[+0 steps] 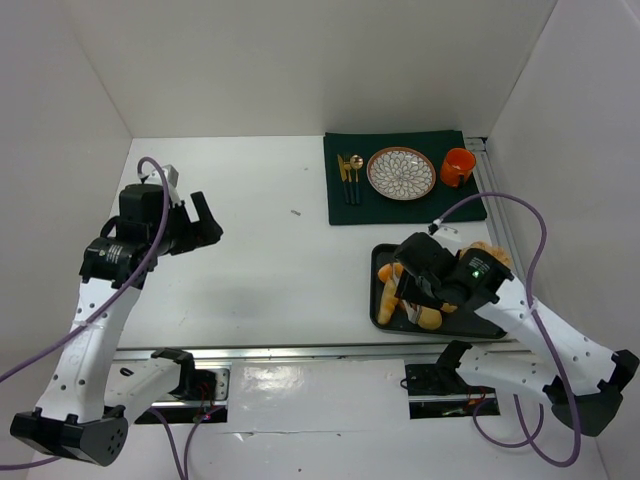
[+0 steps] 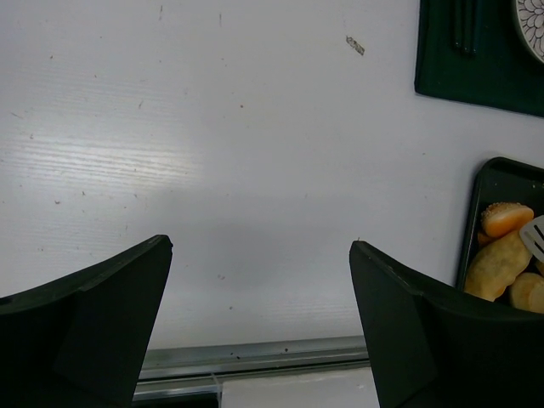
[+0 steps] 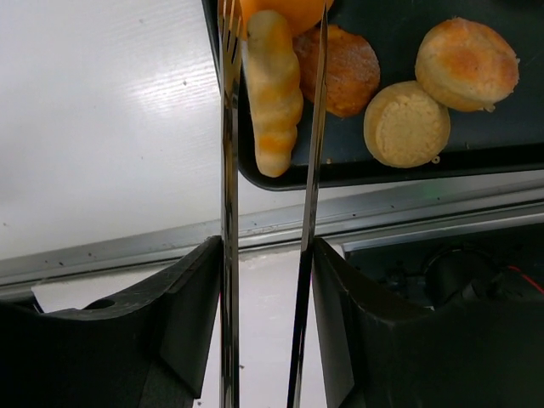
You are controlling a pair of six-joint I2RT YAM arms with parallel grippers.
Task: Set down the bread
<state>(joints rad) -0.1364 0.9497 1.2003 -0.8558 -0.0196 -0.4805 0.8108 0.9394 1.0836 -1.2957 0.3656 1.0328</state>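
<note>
My right gripper (image 3: 266, 246) holds a pair of metal tongs (image 3: 227, 170), one finger pressing each arm. Between the tong blades lies a long pale bread roll (image 3: 272, 93), inside the near-left rim of the black tray (image 3: 510, 144). The left blade is clear of the roll and a narrow gap shows at the right blade. More bread sits in the tray: a brown round (image 3: 348, 68) and two pale rounds (image 3: 406, 123). From above, the right gripper (image 1: 415, 285) hovers over the tray's (image 1: 383, 300) left part. My left gripper (image 1: 205, 225) is open and empty over the table's left side.
A dark green mat (image 1: 400, 205) at the back right carries a patterned plate (image 1: 401, 171), gold cutlery (image 1: 349, 175) and an orange cup (image 1: 458, 167). White walls enclose the table. A metal rail (image 3: 382, 212) runs along the near edge.
</note>
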